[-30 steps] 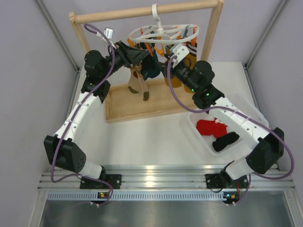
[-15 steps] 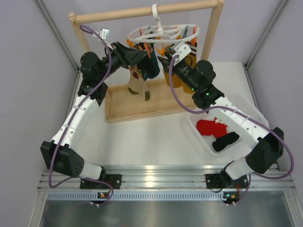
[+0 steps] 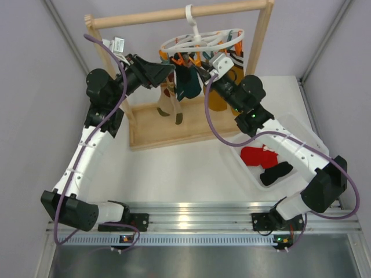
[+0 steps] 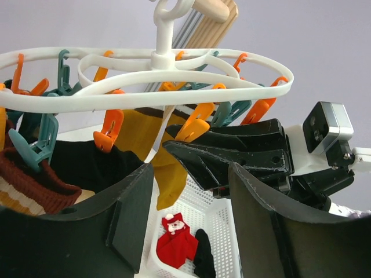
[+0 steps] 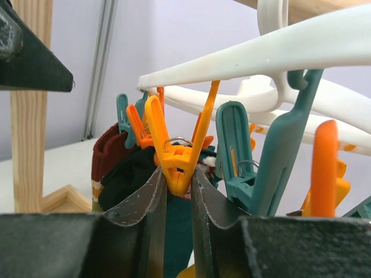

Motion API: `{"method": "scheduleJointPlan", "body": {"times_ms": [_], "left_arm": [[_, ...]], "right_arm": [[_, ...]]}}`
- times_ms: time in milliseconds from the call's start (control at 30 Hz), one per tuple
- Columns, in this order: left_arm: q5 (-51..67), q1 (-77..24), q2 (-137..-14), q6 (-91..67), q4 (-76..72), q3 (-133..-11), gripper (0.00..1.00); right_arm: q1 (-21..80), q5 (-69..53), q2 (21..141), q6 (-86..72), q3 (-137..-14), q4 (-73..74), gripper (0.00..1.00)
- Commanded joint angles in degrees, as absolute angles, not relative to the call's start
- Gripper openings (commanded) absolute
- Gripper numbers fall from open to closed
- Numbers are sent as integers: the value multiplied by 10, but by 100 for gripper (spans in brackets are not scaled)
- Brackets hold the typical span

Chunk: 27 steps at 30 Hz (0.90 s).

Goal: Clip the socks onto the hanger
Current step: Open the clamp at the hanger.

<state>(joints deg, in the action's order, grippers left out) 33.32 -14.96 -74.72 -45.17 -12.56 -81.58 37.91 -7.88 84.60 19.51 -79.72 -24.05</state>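
The left hand (image 3: 169, 70), seen from above, stands wide and empty. It has drawn back to the left of the hanger (image 3: 200, 41), opening as it went. The right hand (image 3: 200, 70) has narrowed under the hanger's ring, beside a dark sock (image 3: 188, 86) that hangs there. A red sock (image 3: 257, 155) and a black sock (image 3: 276, 172) lie in the white basket (image 3: 301, 130), well apart from the hanger on its right.

In the left wrist view, nothing sits between the gaping fingers (image 4: 130, 220); the hanger is above and the right hand just beyond.

In the right wrist view, both fingers (image 5: 148, 214) press an orange clip (image 5: 175, 165) hanging from the ring. Whether it bites the sock I cannot tell.

The left hand appears to have released, leaving the clip to the right. The basket socks remain to be hung.
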Motion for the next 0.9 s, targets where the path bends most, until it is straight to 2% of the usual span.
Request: {"method": "scheduleJointPlan", "body": {"times_ms": [0,167,433,767,867], "left_arm": [[328,-148,-730,-428,-113,-837,60],[325,-156,-742,-413,-113,-836,59],[359,-170,-786,-440,-228,-838,60],[354,-176,-850,-489,-278,-879,58],[362,-177,-860,-498,-287,-886,54]], "right_arm": [[399,-75,824,225,-788,-289,0],[434,-4,822,288,-764,-322,0],[436,-28,821,259,-779,-302,0],[436,-61,824,250,-787,-294,0],[435,-62,828,245,-797,-287,0]]}}
